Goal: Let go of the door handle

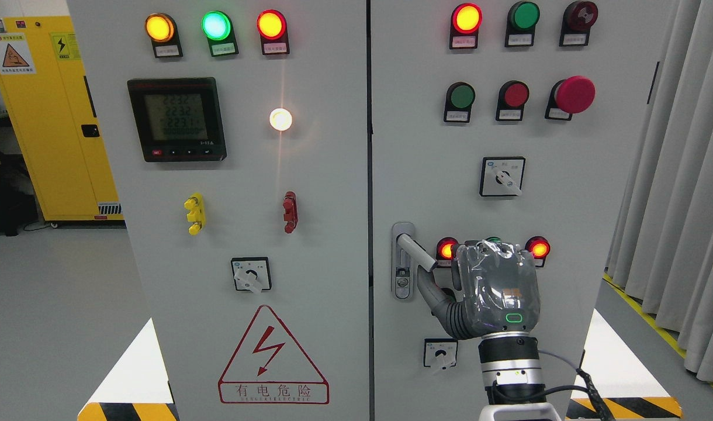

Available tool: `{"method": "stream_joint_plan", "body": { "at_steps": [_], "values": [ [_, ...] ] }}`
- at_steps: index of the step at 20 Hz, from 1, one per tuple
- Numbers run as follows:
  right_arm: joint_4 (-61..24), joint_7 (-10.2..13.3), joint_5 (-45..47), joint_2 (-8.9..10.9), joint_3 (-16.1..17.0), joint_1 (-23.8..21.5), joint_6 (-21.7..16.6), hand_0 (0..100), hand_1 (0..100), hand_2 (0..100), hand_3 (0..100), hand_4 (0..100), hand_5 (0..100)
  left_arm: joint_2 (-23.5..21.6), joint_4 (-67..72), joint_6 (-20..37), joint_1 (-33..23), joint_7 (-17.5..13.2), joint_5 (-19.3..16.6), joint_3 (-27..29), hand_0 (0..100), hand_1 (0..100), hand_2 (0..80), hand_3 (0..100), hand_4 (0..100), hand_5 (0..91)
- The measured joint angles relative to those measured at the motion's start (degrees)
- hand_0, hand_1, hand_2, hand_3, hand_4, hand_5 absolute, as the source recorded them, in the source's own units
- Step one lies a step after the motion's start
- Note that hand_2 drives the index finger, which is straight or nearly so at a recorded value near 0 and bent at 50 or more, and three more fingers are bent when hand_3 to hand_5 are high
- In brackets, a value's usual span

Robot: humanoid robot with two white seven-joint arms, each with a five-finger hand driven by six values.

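Right robot hand (492, 286) at door handle (414, 250), thumb under its tip, grip unclear; lamps and a rotary switch around.

One view only, from the robot's head; it faces a grey cabinet (310, 245) almost square on, looking level to slightly downward, near enough that the two doors fill most of the frame and their tops and feet are cut off; the door seam (370, 175) runs close to centre; at the left edge a yellow locker (47, 117) stands farther back, at the right edge curtains (684, 193); the right hand (497, 289) rises from the bottom edge, right of centre, close to the lens.
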State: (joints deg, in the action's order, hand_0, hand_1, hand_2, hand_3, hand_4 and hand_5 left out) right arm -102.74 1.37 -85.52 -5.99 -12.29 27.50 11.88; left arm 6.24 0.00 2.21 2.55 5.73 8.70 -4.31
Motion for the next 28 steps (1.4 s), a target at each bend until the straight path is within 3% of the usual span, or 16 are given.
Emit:
{"method": "stream_joint_plan", "body": {
  "at_steps": [28],
  "values": [
    [-0.2, -0.1, 0.0, 0.09, 0.2, 0.4, -0.2, 39, 41, 95, 100, 100, 100, 0.0, 0.0, 0.0, 0.0, 0.0, 0.0, 0.0, 12, 56, 0.0, 0, 0, 0.0]
  ]
}}
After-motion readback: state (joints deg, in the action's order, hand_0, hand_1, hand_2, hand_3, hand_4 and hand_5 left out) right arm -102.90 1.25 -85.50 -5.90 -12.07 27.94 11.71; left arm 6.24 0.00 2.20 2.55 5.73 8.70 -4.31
